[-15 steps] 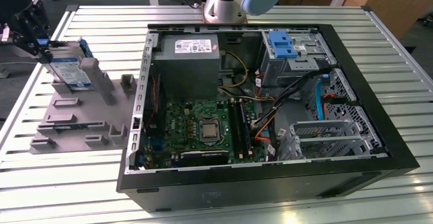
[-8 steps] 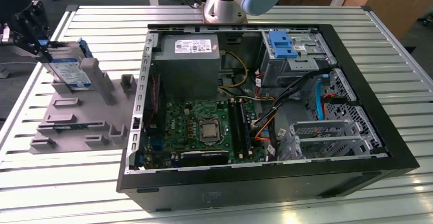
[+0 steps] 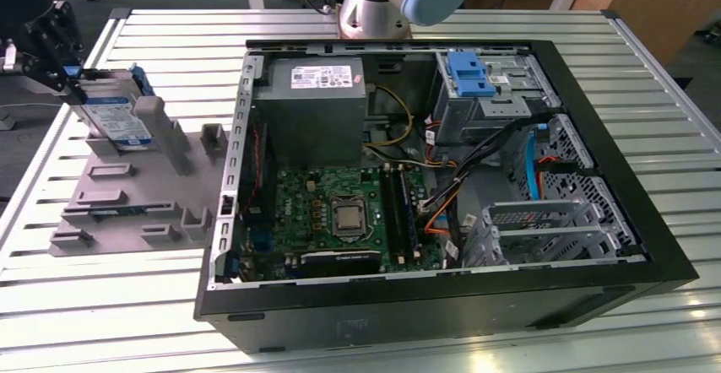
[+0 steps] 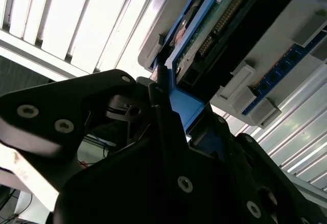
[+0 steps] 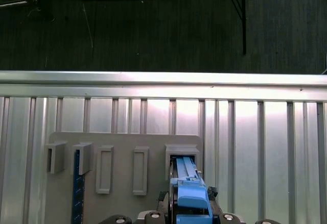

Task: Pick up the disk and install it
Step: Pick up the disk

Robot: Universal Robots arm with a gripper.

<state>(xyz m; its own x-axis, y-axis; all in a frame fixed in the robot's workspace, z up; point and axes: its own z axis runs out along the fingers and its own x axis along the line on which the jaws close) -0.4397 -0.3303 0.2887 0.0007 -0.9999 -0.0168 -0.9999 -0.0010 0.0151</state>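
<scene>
— Disk (image 3: 113,111): location?

— Standing on edge in a slot of the grey holder plate (image 3: 124,196), at the exterior view's left. It is well apart from the open computer case (image 3: 631,246). Its white-and-blue label side shows in the exterior view.

— And the gripper (image 3: 70,86)?

— At the disk's upper end. In the second wrist view its black fingers (image 4: 162,101) lie on either side of the blue carrier frame, and the jaws are closed on that frame.

— Lifted, or seated in the slot?

— Cannot tell for certain. In the first wrist view the far end of the disk (image 5: 184,168) lies within the raised rim of its slot on the plate (image 5: 122,147).

— Anything else on the plate?

— A blue strip of circuit board (image 5: 77,193) stands in another slot, apart from the disk.

— Condition of the case?

— It lies open side up on the slatted metal table (image 3: 169,27). Inside are a grey power supply box (image 3: 310,111), a green motherboard (image 3: 338,213) and a blue latch bracket (image 3: 471,73) at the drive bays.
</scene>
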